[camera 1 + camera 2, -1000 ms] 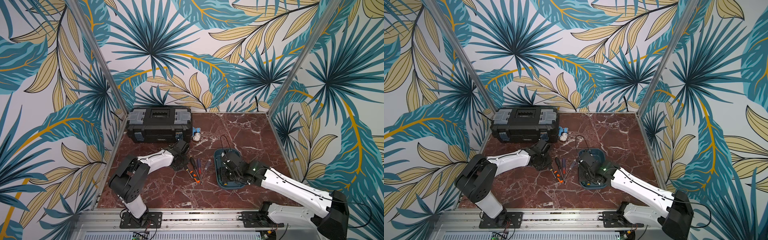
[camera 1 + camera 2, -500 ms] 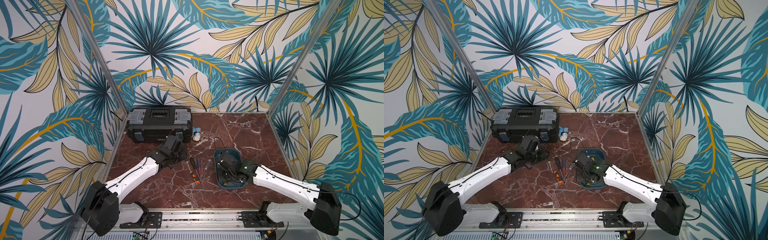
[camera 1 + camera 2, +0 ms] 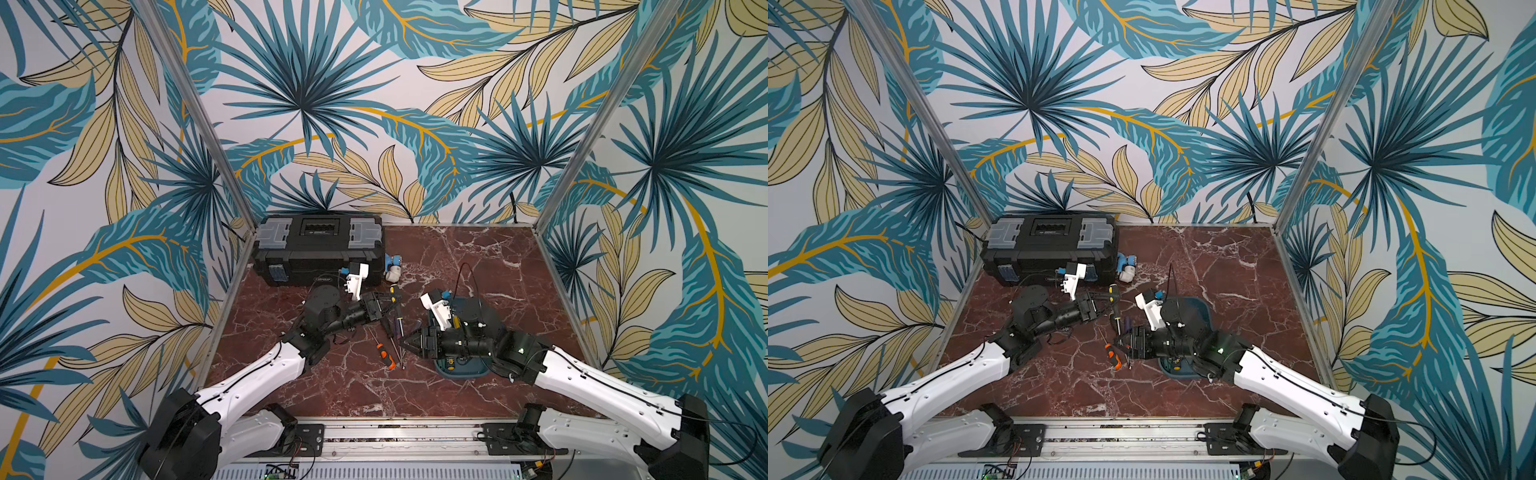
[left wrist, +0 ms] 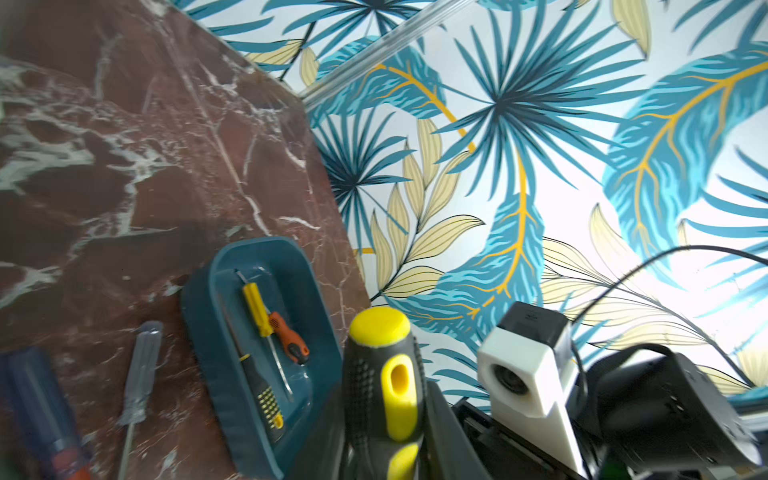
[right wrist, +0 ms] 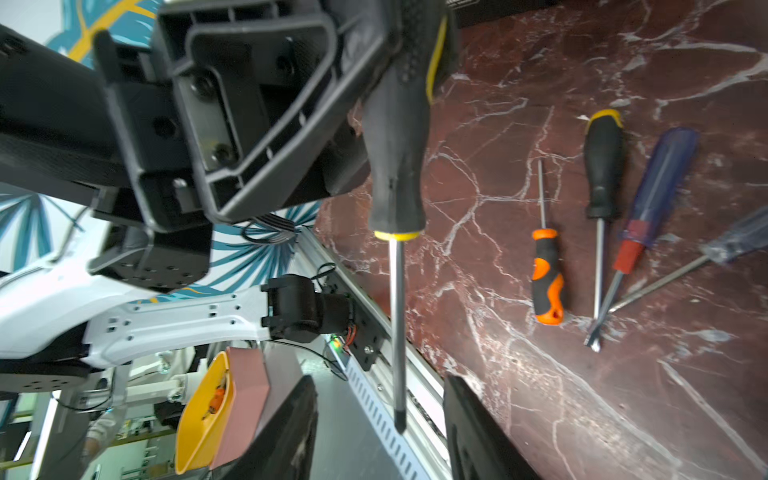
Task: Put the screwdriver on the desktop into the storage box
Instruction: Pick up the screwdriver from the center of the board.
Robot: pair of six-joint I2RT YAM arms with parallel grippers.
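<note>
Mid-frame the left tool [image 3: 386, 303] grips a black-yellow screwdriver [image 3: 397, 311], right tool [image 5: 380, 399] spread wide beside its shaft; three lie in the tray [image 3: 459, 369] right of centre, four wait on the counter [image 3: 457, 257]

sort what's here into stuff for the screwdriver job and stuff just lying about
For the job: black-yellow screwdriver in the left gripper, four loose screwdrivers, storage box.
Just lying about: black toolbox, small blue-white object beside it.
</note>
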